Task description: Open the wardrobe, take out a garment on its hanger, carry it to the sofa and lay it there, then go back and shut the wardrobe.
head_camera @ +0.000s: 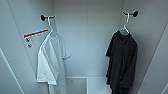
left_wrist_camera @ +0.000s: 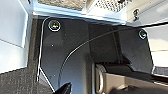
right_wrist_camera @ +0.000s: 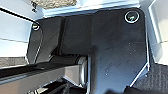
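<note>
Nearest, the state of both grippers cannot be told from the wrist views, so no place can be given relative to them. Farther in, the wardrobe (head_camera: 87, 50) stands open. The garment (head_camera: 123, 62) is seen hanging limp on its hanger (head_camera: 125, 26) from a dark peg (head_camera: 134, 13), well apart from a white shirt (head_camera: 52, 62). The fabric is judged soft and light; hold is best taken at the hanger's neck.

We find no readable text. An orange strip label (head_camera: 35, 33) at upper left of the head view sits on the wardrobe (head_camera: 87, 37) inner wall; any print on it is too blurred to read.
</note>
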Motion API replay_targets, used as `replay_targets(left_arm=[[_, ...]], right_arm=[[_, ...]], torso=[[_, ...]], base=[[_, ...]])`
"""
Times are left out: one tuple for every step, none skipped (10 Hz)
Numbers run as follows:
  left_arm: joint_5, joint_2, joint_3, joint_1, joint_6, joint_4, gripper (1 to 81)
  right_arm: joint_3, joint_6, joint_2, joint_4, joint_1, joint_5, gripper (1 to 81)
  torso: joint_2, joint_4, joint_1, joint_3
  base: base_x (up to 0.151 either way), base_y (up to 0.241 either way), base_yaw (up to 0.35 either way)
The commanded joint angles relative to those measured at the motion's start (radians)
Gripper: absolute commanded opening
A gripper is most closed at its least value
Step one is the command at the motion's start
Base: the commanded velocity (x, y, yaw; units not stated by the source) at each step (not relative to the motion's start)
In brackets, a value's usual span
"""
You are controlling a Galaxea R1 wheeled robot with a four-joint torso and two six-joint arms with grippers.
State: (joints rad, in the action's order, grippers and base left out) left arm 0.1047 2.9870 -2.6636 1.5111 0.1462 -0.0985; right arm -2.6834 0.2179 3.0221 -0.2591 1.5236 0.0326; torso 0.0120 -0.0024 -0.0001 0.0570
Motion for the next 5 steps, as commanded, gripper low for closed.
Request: replay_targets(left_arm=[[-0.051,-0.002,0.004,-0.039,-0.005,-0.009,81.1],[-0.051,0.000,0.004,-0.039,-0.005,-0.007,81.1],[-0.052,0.000,0.004,-0.039,-0.005,-0.007,81.1],[-0.053,0.000,0.004,-0.039,-0.005,-0.007,81.1],[-0.065,0.003,0.008,-0.042,-0.005,-0.009,81.1]], right_arm=[[0.004,0.000,0.005,-0.003,-0.042,-0.051,81.1],[0.004,0.000,0.005,-0.002,-0.042,-0.051,81.1],[0.004,0.000,0.005,-0.002,-0.042,-0.051,81.1],[0.004,0.000,0.005,-0.002,-0.039,-0.051,81.1],[0.004,0.000,0.000,-0.006,-0.029,-0.048,81.1]], torso=[[0.000,0.000,0.000,0.000],[-0.001,0.000,0.001,0.000],[-0.001,0.000,0.001,0.000],[0.000,0.000,0.000,0.000],[0.000,0.000,0.000,0.000]], base=[[0.000,0.000,0.000],[0.000,0.000,0.000],[0.000,0.000,0.000],[0.000,0.000,0.000],[0.000,0.000,0.000]])
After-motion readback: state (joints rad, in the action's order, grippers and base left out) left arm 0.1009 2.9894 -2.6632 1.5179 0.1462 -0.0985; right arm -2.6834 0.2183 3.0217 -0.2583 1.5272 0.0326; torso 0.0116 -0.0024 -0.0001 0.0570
